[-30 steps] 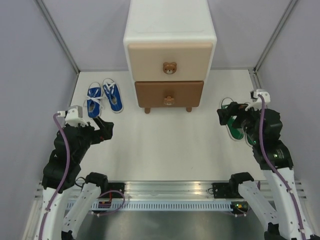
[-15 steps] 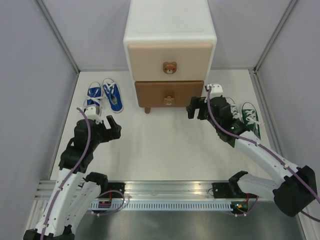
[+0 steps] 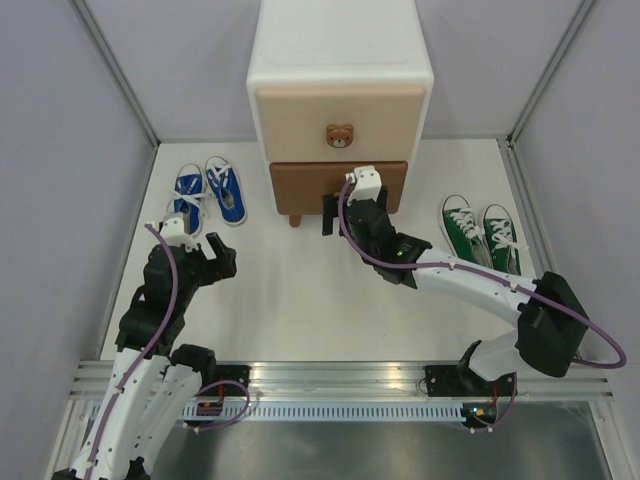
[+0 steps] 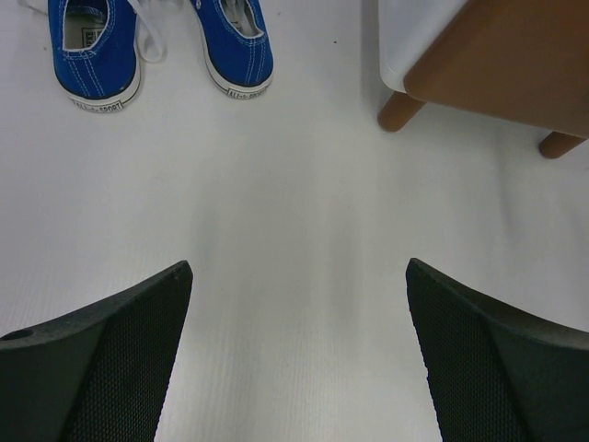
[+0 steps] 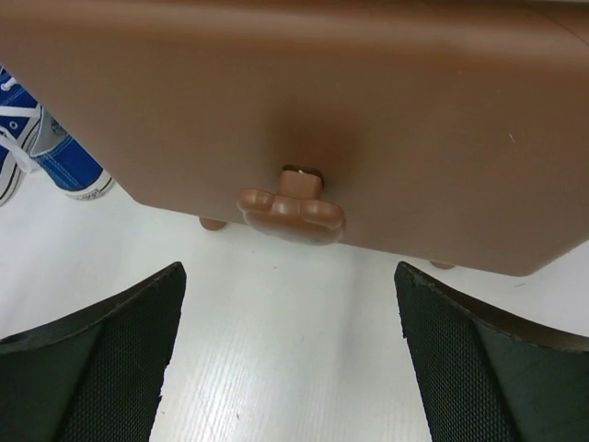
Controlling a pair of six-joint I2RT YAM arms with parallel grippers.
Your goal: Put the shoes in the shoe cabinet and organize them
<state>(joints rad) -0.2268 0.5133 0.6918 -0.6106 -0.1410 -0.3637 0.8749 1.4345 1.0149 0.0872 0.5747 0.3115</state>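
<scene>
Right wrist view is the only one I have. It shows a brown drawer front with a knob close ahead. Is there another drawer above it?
Observer: Yes. The top external view shows a beige upper drawer above the brown lower drawer, and it looks closed.
Operator: Where are the green shoes?
Observer: The green shoes stand side by side on the table, to the right of the shoe cabinet, with nothing touching them.
Operator: And the left end effector?
Observer: The left end effector is open and empty, over bare table just in front of the blue shoes.
</scene>
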